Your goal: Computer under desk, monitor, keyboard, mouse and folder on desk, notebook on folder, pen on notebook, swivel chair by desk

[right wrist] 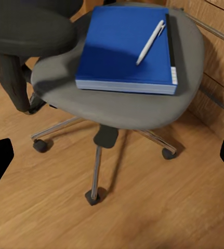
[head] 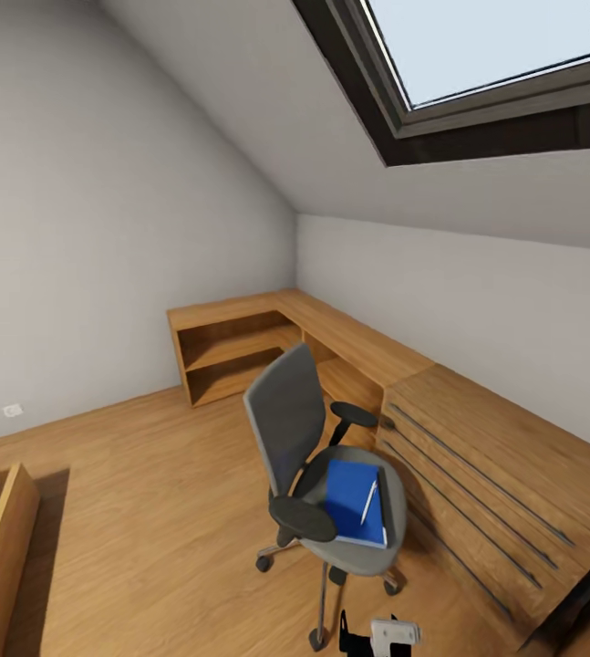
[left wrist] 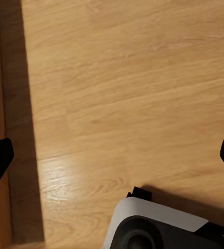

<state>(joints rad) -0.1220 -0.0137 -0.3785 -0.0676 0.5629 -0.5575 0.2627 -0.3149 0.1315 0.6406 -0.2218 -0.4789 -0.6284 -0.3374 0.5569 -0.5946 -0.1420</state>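
Blue was the colour that marked the job: the folder (head: 354,502) lay flat on the grey seat of the swivel chair (head: 287,429), at lower centre of the head view, with the white pen (head: 368,501) resting slantwise across its cover. A thin dark edge along one side of the folder, seen in the right wrist view, may have been the notebook (right wrist: 170,41) under or beside it; this could not be settled. The chair stood on the wooden floor (head: 149,493), just beside a light wooden drawer chest (head: 495,474) at lower right. The right gripper (right wrist: 112,161) hung above the floor short of the chair base, its dark fingertips at the two lower edges of its wrist view, wide apart and holding nothing. The left gripper (left wrist: 112,161) was likewise spread and empty, pointed at bare floor near the robot's own base (left wrist: 158,228). Risks noted, as judgement: the pen lay loose and would likely roll off if the folder were tilted on lifting; the chair sat on casters and would likely drift or spin if pushed from the side during a grasp; the armrest (right wrist: 31,28) crowded the approach at upper left of the right wrist view; the thick folder offered only a shallow edge to pinch.
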